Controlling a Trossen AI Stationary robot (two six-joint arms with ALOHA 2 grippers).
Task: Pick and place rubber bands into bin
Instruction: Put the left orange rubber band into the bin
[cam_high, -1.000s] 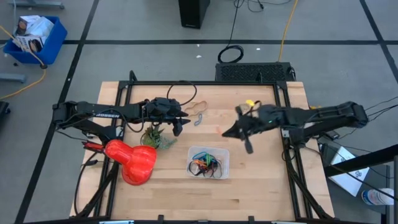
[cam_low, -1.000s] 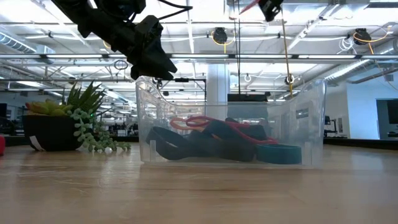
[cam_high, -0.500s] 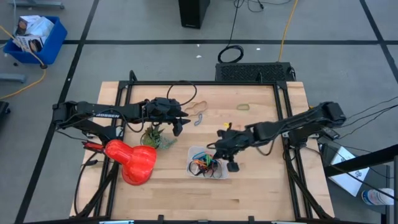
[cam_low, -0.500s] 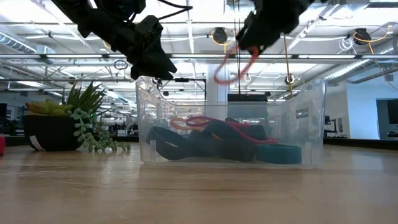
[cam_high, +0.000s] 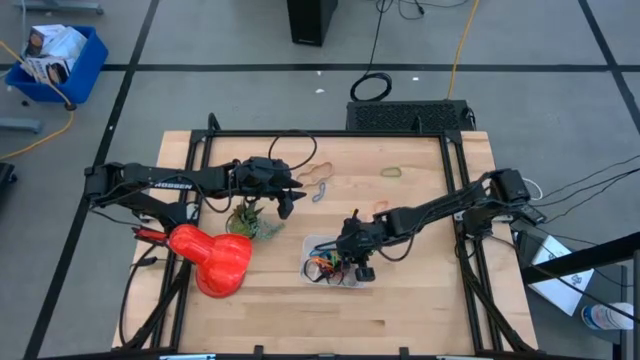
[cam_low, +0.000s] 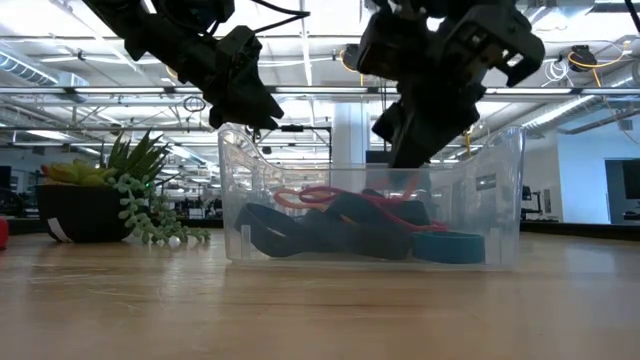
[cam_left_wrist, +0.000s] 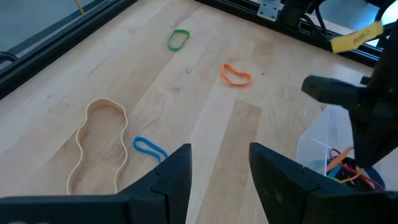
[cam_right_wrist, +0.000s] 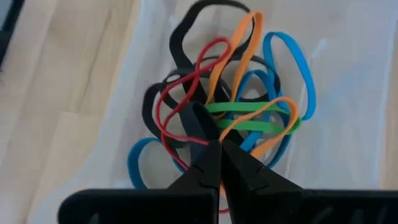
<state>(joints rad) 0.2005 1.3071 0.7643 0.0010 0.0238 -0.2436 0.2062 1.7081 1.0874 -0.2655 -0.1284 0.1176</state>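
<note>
The right gripper (cam_high: 352, 262) is reaching down into the clear bin (cam_high: 360, 247) near the front middle of the wooden surface (cam_high: 420, 300), its jaws pressed together on an orange rubber band (cam_right_wrist: 180, 115) lying over the tangled pile of rubber bands (cam_right_wrist: 239, 109) (black, orange, blue and green). The left gripper (cam_high: 287, 198) is hovering above the surface behind the bin, jaws parted and holding nothing. Loose tan (cam_left_wrist: 99, 146), blue (cam_left_wrist: 149, 148), orange (cam_left_wrist: 236, 74) and green (cam_left_wrist: 178, 39) bands are lying beyond it.
</note>
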